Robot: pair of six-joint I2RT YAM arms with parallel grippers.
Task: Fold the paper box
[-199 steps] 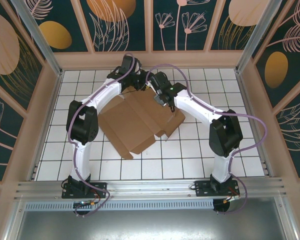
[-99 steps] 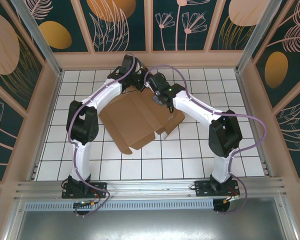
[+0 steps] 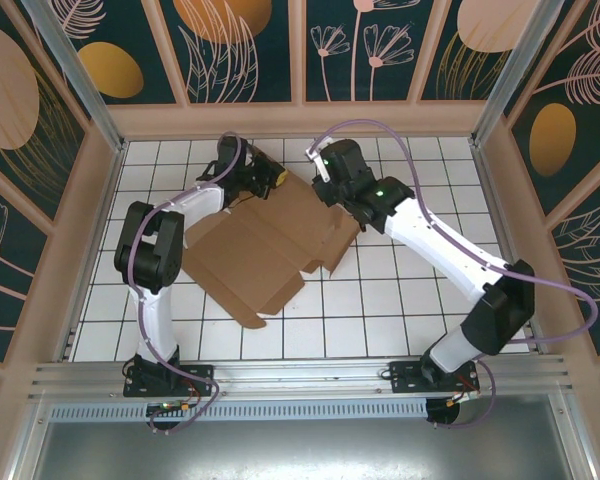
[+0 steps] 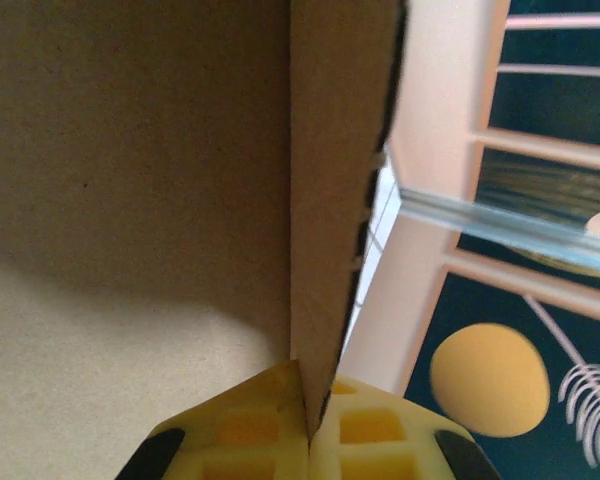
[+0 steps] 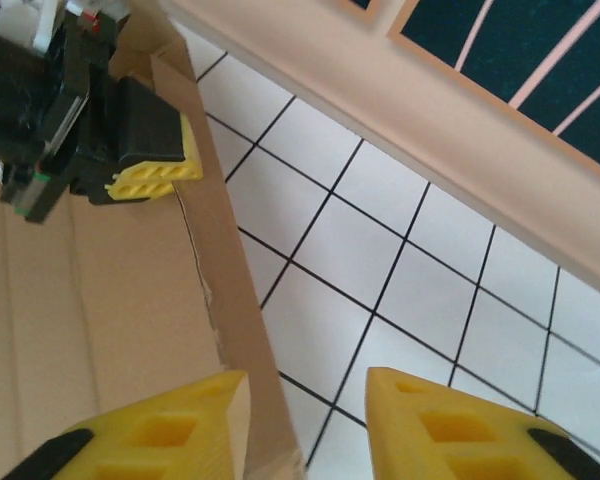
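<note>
Our left end effector clamps the brown cardboard paper box by a flap, to raise it. Our right end effector stands open

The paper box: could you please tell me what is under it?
The paper box rests on the white tiled table, visible around it; whatever lies beneath the box is covered.

The paper box is seen as a flat, creased brown sheet laid on the white tiled table, spread from the jaws toward the arm bases. Its far corner is clamped in the closed jaws of the left gripper, where one yellow pad is visible. The right gripper is positioned just beside those jaws, over the sheet's far right edge, its own jaws hidden beneath the wrist.
</note>
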